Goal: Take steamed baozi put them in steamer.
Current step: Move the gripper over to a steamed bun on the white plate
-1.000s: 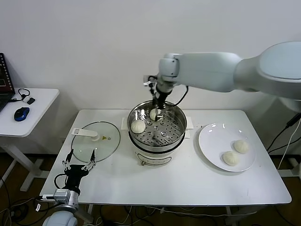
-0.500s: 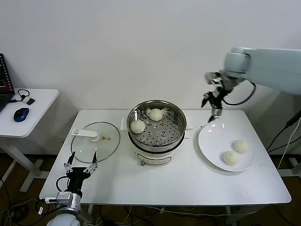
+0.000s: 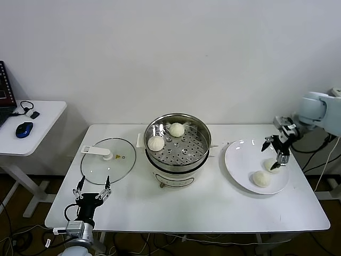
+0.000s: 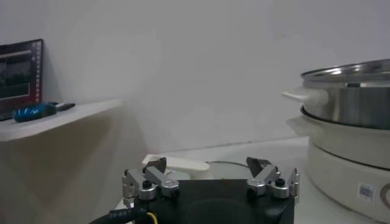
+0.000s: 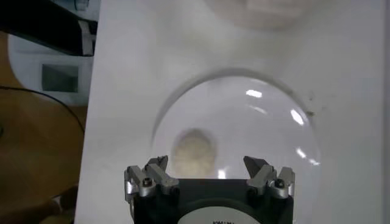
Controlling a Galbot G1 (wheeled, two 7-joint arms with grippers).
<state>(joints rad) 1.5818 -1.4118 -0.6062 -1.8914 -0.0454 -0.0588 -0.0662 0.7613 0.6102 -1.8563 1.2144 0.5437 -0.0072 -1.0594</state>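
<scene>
The steamer [image 3: 198, 151] stands mid-table on its white cooker base, and two steamed baozi [image 3: 156, 143] [image 3: 176, 129] lie on its perforated tray. Two more lie on the white plate [image 3: 240, 160] at the right: one [image 3: 261, 178] in plain sight, the other [image 3: 270, 166] partly behind my right gripper [image 3: 270, 156]. That gripper hangs open well above the plate with nothing in it. In the right wrist view the right gripper [image 5: 207, 163] is spread, and a baozi [image 5: 194, 152] on the plate [image 5: 256, 122] shows just beyond the fingertips. My left gripper [image 3: 93, 193] [image 4: 206, 164] is parked open by the table's front left edge.
A glass lid [image 3: 108, 160] with a white handle lies flat left of the steamer, just ahead of the left gripper. A small side table [image 3: 37, 122] with a blue mouse stands off to the left. The steamer wall [image 4: 347, 97] rises at the side of the left wrist view.
My right arm has swung from over the steamer across to the right and down over the plate, open all the way. The baozi at the steamer's back stayed there. The left arm barely moved.
</scene>
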